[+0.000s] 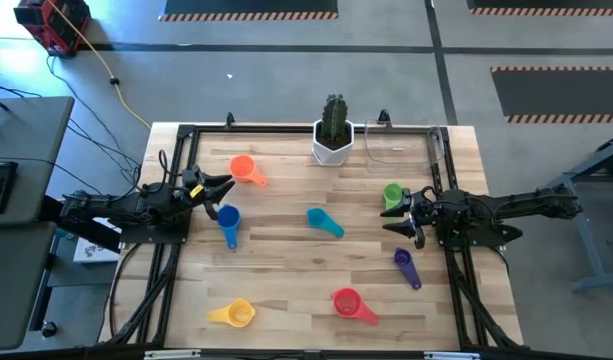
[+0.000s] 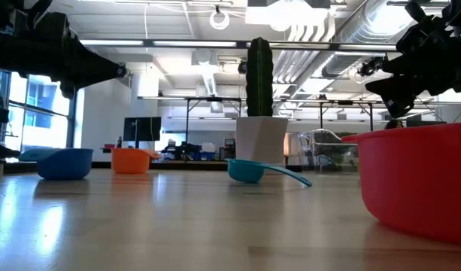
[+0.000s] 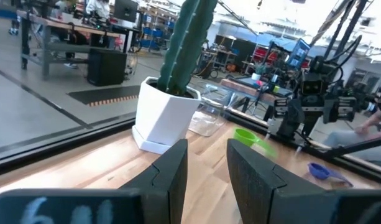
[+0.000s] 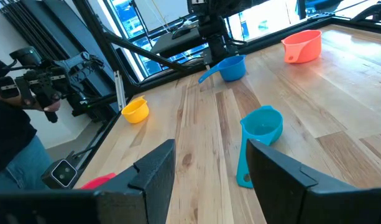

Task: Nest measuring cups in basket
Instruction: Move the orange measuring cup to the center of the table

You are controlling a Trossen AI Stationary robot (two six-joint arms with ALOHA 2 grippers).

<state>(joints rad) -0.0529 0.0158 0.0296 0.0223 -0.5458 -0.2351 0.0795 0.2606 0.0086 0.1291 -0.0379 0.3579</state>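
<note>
- Cups, from above: all seven lie loose on the worktop (image 1: pixel 286 260) and none is in the basket (image 1: pixel 396 146), which stands at the far edge just right of the cactus pot (image 1: pixel 333 143). My right fingers (image 1: pixel 404 212) hang empty and parted, touching nothing; the green cup (image 1: pixel 392 194) is just beside them on the far side, handle end toward me I think, and the purple cup (image 1: pixel 406 265) lies near on the near side, its handle running toward the front edge. My left fingers (image 1: pixel 218 190) are likewise parted and empty, between the orange cup (image 1: pixel 245 169) and the blue cup (image 1: pixel 228 219), whose handle points at the front edge. The teal cup (image 1: pixel 323 221) lies mid-worktop, its long axis slanting toward the right; the yellow cup (image 1: pixel 236 313) and red cup (image 1: pixel 350 302) sit near the front edge, well apart from both arms.
- I judge green the natural start: my right arm is nearest both it and the basket, with open room between them.
- Low view: the red cup fills the right foreground; teal lies flat, handle to the right, in front of the pot. I see no obstacle at worktop height besides the pot.
- Left wrist: my fingers (image 3: pixel 206 171) stand apart, nothing between them; pot, basket, green and purple lie ahead.
- Right wrist: my fingers (image 4: pixel 209 177) stand apart and empty; teal lies straight ahead, handle toward me, with blue, orange and yellow beyond.
</note>
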